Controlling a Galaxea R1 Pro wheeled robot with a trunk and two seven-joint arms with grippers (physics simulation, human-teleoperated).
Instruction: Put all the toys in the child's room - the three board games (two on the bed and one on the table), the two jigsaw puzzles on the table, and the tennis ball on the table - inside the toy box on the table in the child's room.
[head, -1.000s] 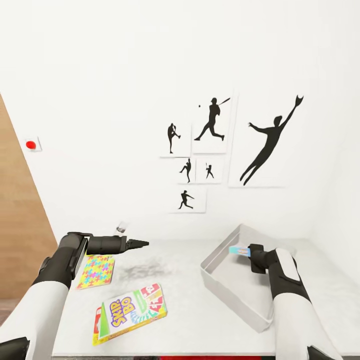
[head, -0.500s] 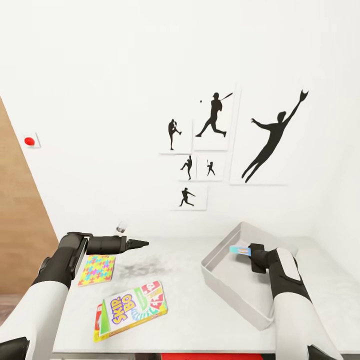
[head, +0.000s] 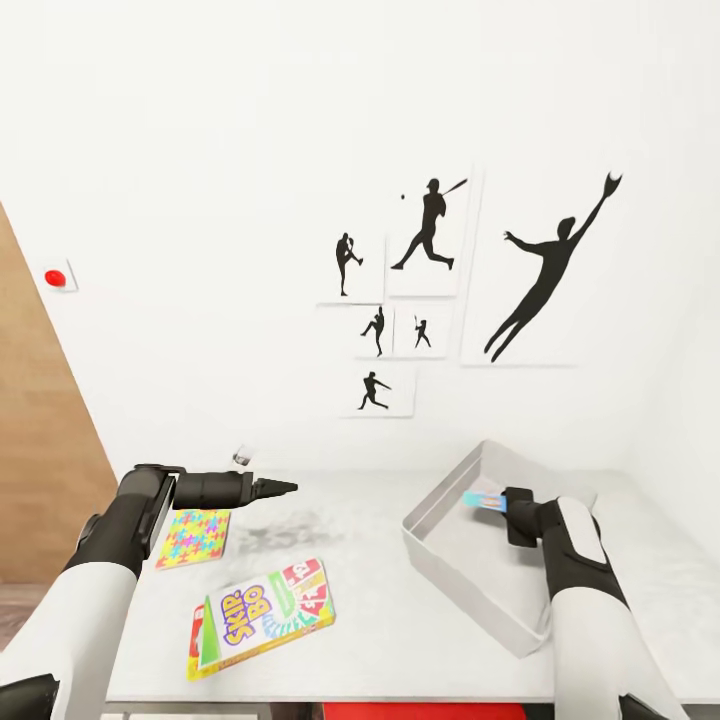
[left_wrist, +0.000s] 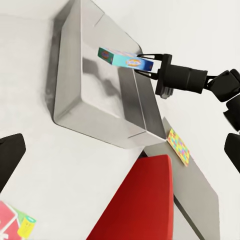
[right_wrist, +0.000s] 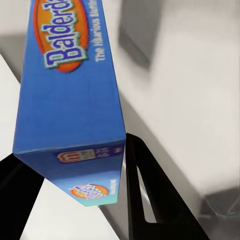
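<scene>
the right gripper (head: 497, 499) is clamped on the blue board game (head: 481, 498), holding it flat in the air above the toy box (head: 450, 565), over the half of the bin nearest the wall; the left wrist view shows the box pinched by one short end with clear air beneath it. to my eye the step is the drop-off, and doing it well probably means bringing the game lower, closer to the bin's floor, before the fingers part, so it lands flat and doesn't bounce against the sloping walls or tip over the rim. the left gripper (head: 285, 487) hangs idle above the far left part of the desk (head: 370, 600), its fingers spread wide open, holding nothing. under that arm, near the desk's left edge, lies a jigsaw puzzle (head: 193, 537), and toward the front left corner a skip-bo game (head: 262, 618) sits atop another box. the toy box stands askew on the desk's right half. the desktop is pale and speckled, the wall behind white, hung with black baseball silhouettes (head: 430, 285).
</scene>
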